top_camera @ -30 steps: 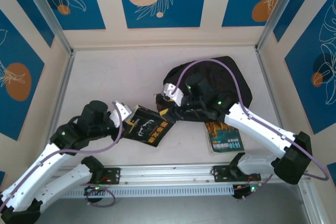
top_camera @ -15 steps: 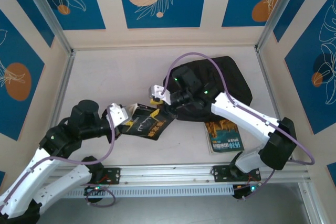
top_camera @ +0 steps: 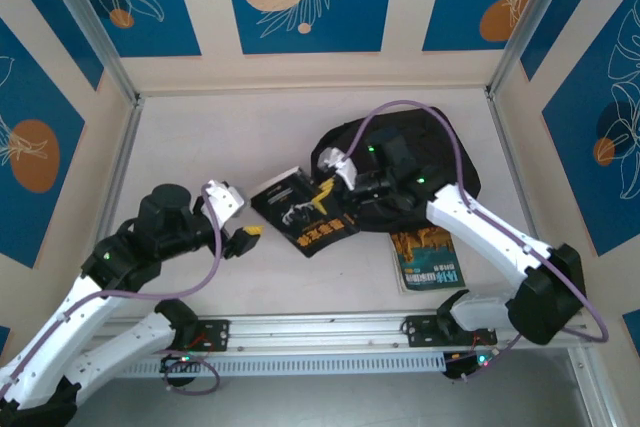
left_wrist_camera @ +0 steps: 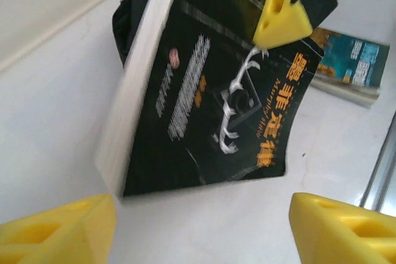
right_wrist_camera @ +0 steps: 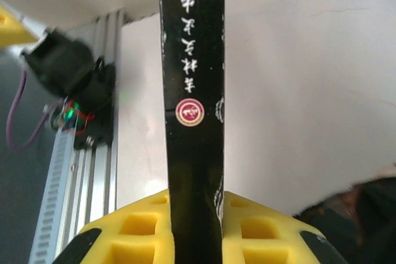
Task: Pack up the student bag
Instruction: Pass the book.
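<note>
Toward the far right of the table [top_camera: 200,147] the student bag [top_camera: 455,162] lay slumped, and just in front of it the right gripper [top_camera: 327,195] was clenched on a black book [top_camera: 300,215]. From overhead the book merely looked tilted, but the right wrist camera showed its spine pinched upright between yellow pads [right_wrist_camera: 136,227]. The left wrist camera showed the cover's orange characters and a teal book [left_wrist_camera: 349,69] beyond it. The left gripper [top_camera: 243,237] was spread wide, holding nothing, near the black book.
</note>
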{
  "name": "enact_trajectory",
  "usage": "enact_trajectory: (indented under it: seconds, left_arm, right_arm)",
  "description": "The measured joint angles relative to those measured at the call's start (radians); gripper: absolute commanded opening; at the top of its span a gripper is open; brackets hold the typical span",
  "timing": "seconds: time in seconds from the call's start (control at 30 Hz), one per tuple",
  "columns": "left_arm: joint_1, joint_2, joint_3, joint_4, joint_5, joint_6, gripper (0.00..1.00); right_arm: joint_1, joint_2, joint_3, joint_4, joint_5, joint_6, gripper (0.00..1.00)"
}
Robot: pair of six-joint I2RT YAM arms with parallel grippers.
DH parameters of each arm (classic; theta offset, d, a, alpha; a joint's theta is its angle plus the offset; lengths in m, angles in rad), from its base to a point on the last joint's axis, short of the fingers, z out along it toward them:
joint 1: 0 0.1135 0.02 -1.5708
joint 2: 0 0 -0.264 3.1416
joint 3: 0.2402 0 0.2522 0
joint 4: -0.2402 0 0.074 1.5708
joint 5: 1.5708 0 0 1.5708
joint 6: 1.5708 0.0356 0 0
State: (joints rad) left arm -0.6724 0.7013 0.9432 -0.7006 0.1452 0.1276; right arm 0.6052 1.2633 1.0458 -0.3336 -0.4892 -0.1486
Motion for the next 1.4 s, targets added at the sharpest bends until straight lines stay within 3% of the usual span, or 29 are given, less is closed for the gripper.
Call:
enact_trajectory:
  seconds: [0.13, 0.4, 0.67, 1.0, 1.23, 1.4]
  left_arm:
    - [0.005, 0.084, 0.0, 0.071, 0.025, -0.217, 0.84]
    - [0.048, 0.427, 0.17, 0.198, 0.178, -0.703, 0.78]
    - [0.058, 0.434, 0.168, 0.381, 0.15, -1.092, 0.86]
    - [0.039, 0.533, 0.143, 0.7, 0.119, -1.501, 0.92]
    - [0.008, 0.613, 0.147, 0.853, 0.084, -1.649, 0.87]
    - [0.006, 0.64, 0.152, 0.898, 0.037, -1.7, 0.77]
  right_arm:
    - [-0.033, -0.068, -0.034, 0.134, 0.046, 0.216, 0.0]
    - [-0.134, -0.082, 0.007, 0.308, 0.275, 0.777, 0.0]
    - [-0.174, -0.091, 0.006, 0.426, 0.564, 1.2, 0.0]
    - [-0.172, -0.076, 0.014, 0.506, 0.679, 1.447, 0.0]
    - [-0.146, -0.029, 0.041, 0.512, 0.705, 1.529, 0.0]
    - [-0.106, -0.017, 0.047, 0.525, 0.731, 1.558, 0.0]
